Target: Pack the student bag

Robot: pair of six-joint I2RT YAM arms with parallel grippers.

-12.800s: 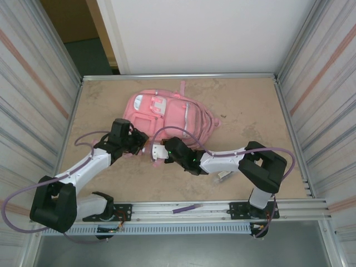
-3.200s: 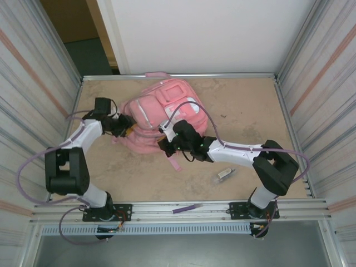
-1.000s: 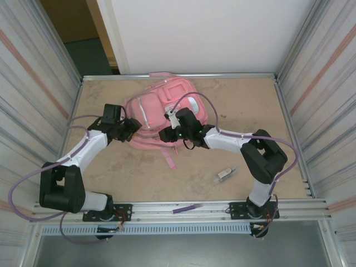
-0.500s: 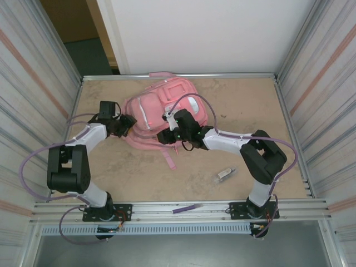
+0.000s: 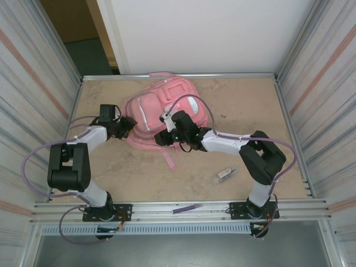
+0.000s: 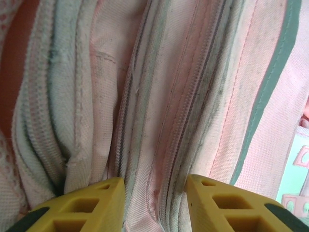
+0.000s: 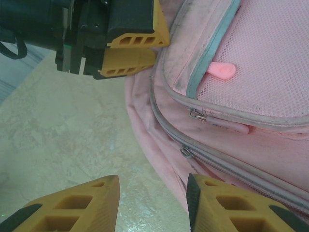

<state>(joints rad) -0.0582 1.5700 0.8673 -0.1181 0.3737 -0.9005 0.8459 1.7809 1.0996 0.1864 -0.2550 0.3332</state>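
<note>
The student bag (image 5: 167,105), a big pink backpack, lies flat at the back middle of the table. My left gripper (image 5: 128,127) is at its left edge. In the left wrist view its yellow fingers (image 6: 96,203) are closed part-way on a bunched fold of the bag's (image 6: 159,96) fabric and zipper tracks. My right gripper (image 5: 159,139) hovers at the bag's near edge, open; between its jaws (image 7: 153,186) lie bare table and the bag's (image 7: 251,96) hem. Two metal zipper pulls (image 7: 186,152) sit just beyond. The left gripper (image 7: 161,48) shows there, pressed to the bag's rim.
A loose pink strap (image 5: 169,158) trails toward me from the bag. A small silver object (image 5: 225,173) lies on the table to the right. A purple pen-like stick (image 5: 183,209) rests on the front rail. Metal walls enclose the table.
The left gripper has moved lower but is still at the bag's edge. The right gripper has shifted slightly left. The bag has turned and shifted.
</note>
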